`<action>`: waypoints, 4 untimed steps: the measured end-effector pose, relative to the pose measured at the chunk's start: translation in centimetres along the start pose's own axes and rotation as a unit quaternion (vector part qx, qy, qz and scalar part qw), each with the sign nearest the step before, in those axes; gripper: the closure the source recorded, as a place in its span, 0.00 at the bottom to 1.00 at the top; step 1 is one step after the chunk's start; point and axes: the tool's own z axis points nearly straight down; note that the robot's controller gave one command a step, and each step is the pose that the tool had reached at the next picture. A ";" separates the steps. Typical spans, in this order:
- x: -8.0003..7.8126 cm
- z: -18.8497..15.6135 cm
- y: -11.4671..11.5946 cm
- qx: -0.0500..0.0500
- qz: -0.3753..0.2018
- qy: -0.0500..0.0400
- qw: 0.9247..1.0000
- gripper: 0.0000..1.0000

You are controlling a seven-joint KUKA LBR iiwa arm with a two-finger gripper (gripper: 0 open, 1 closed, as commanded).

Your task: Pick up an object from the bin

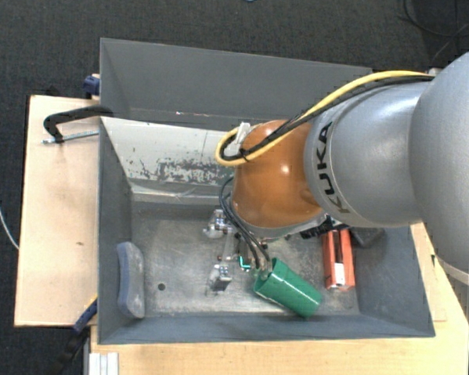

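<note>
The green cylinder (290, 292) lies on its side on the bin (224, 84) floor, near the front wall and right of centre, tilted so that one end points toward the middle. It is the thing nearest the end effector (220, 251), which is low over the floor just to its left. The two metal fingers (220, 278) stand apart, one farther back and one nearer, with bare floor between them and nothing gripped. The cylinder sits just beside the nearer finger, outside the gap (whether they touch I cannot tell).

Further right a red bar (339, 260) lies lengthwise against the right wall. Well apart on the left, a grey-blue pad (129, 278) rests along the left wall.

As a judgement, the task is not yet done. The arm is down in the bin, but closing on a thing and lifting it out both remain.
</note>
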 end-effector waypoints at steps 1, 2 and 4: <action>-0.2 -0.4 0.0 -0.001 0.001 -0.004 1.000 0.00; -2.3 4.7 -7.5 0.000 -0.039 -0.004 0.999 1.00; -2.3 4.7 -7.4 0.000 -0.039 -0.004 0.999 0.00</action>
